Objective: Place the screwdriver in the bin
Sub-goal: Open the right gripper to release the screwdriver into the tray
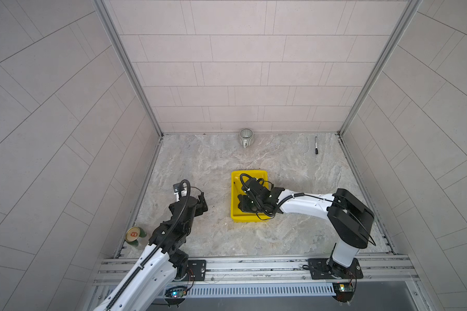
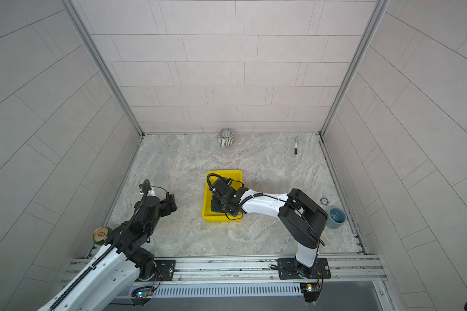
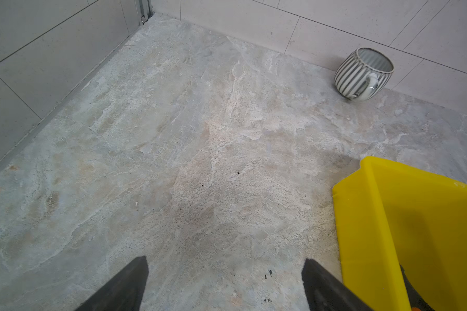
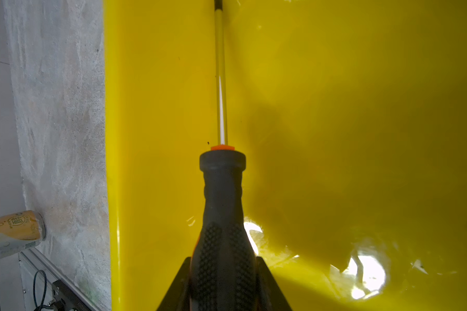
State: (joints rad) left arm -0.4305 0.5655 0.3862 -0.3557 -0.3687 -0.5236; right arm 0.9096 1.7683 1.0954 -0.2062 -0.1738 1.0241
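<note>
The screwdriver (image 4: pixel 223 202), with a black knurled handle, an orange collar and a thin shaft, is inside the yellow bin (image 4: pixel 334 107). My right gripper (image 4: pixel 223 259) is shut on its handle, one finger on each side. Its shaft runs along the bin's floor near the left wall, toward the far end. In both top views the right wrist hangs over the bin (image 1: pixel 250 173) and hides the handle; only the thin shaft (image 1: pixel 237 187) shows. My left gripper (image 3: pixel 225 261) is open and empty over bare table, just left of the bin (image 3: pixel 415 215).
A ribbed grey-white mug (image 1: pixel 246 137) stands at the back wall and a black marker (image 1: pixel 316 145) lies at the back right. A drink can (image 1: pixel 134 234) stands at the front left beside the left arm. A blue cup (image 2: pixel 335 217) sits at the right edge.
</note>
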